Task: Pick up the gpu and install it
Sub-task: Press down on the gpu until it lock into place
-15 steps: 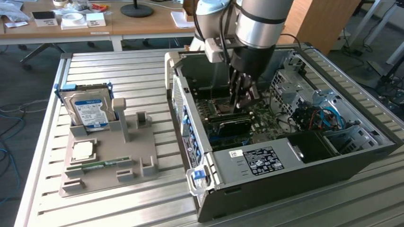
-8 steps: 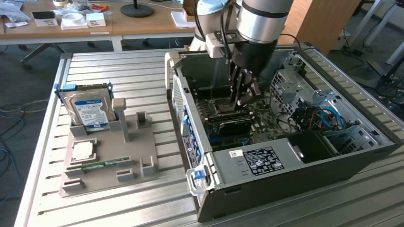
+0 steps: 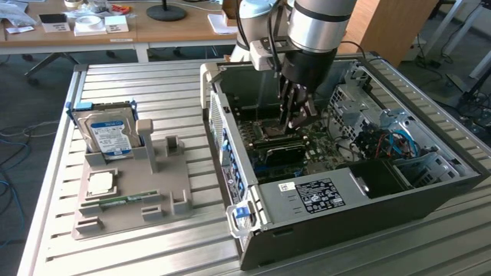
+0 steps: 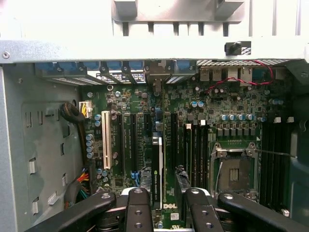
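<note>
Found the arm reaching down into the open case (image 3: 345, 201), which lay on its side on the slatted table (image 3: 153, 253). Saw the gripper (image 3: 295, 123) low inside, just over the motherboard (image 3: 326, 152).

In the wrist view, looked straight down on the motherboard (image 4: 231, 111) with the gripper (image 4: 163, 174) over its slots. Found the gpu (image 4: 155, 179) standing on edge in a slot between the two fingers (image 4: 139, 208), its thin dark top edge with a white strip turned to the camera. Judged the jaws open: one pad sat close beside the card, but a clear gap showed between the card and the other pad. Noted the empty CPU socket (image 4: 235, 171) beside the slots, apart from the gpu.

In the exterior view, made out the gpu (image 3: 282, 150) as a dark upright block right under the fingertips.

On the exterior view's left, saw a grey tray (image 3: 165, 190) on the table, well apart from the gripper. Found there a hard drive (image 3: 107, 135) standing upright, a pale square chip (image 3: 100, 183) and a green RAM stick (image 3: 123, 200) lying flat.
</note>
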